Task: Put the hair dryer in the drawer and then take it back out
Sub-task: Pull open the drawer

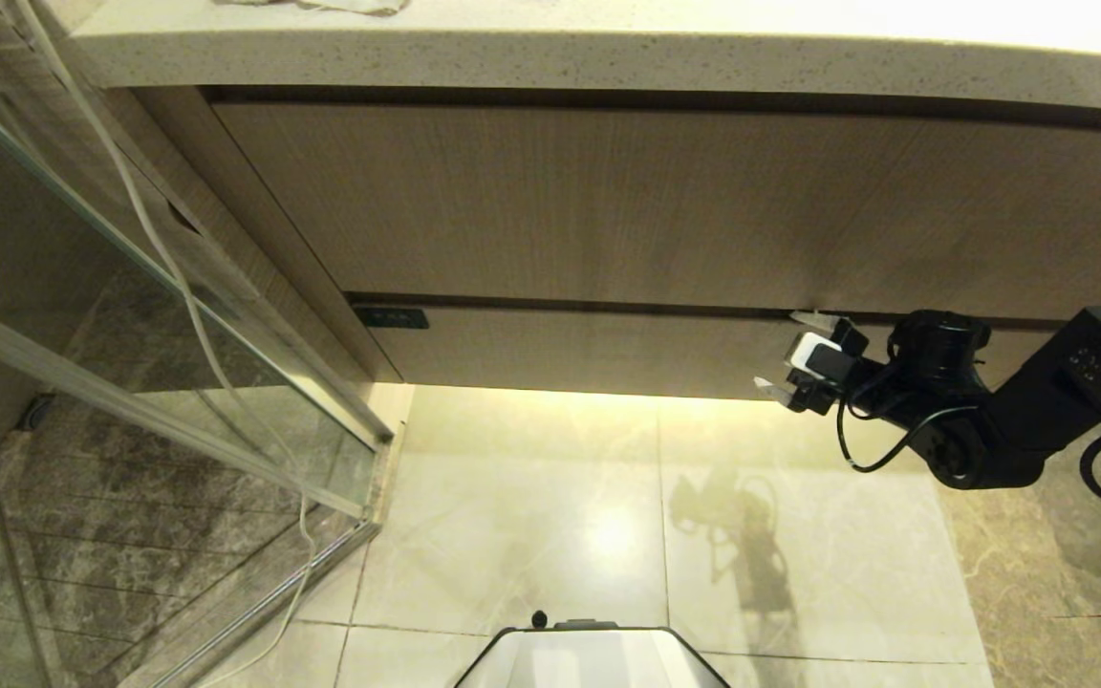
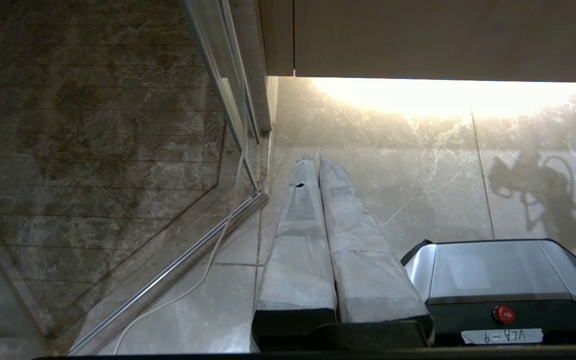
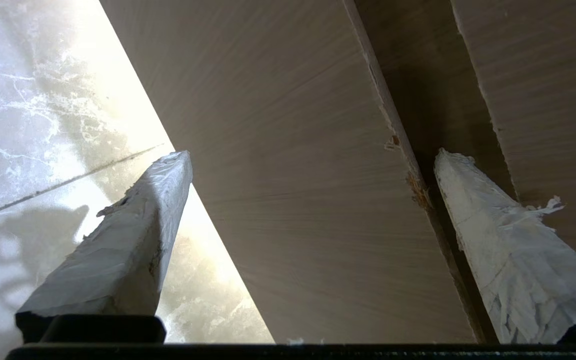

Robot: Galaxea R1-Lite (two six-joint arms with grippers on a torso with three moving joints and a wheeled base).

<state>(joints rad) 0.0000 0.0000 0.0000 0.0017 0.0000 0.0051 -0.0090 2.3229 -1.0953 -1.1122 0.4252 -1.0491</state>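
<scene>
A bathroom with a pale marble floor [image 1: 531, 497] runs under a stone-topped vanity table [image 1: 608, 53]; a glass shower screen [image 1: 130, 315] stands at the left with a white cord [image 1: 189, 306] hanging along it. Below the taller wood-grain panel [image 1: 608, 201] sits the drawer [image 1: 608, 349], a narrow beige front, shut. The right hand [image 1: 792, 355] is at the drawer's right part, its fingers [image 3: 128, 235] wide apart, one at the dark gap above the front and one at its lower edge, holding nothing. The left hand [image 2: 318, 165] hangs low over the floor, fingers together. The hair dryer is not in sight.
</scene>
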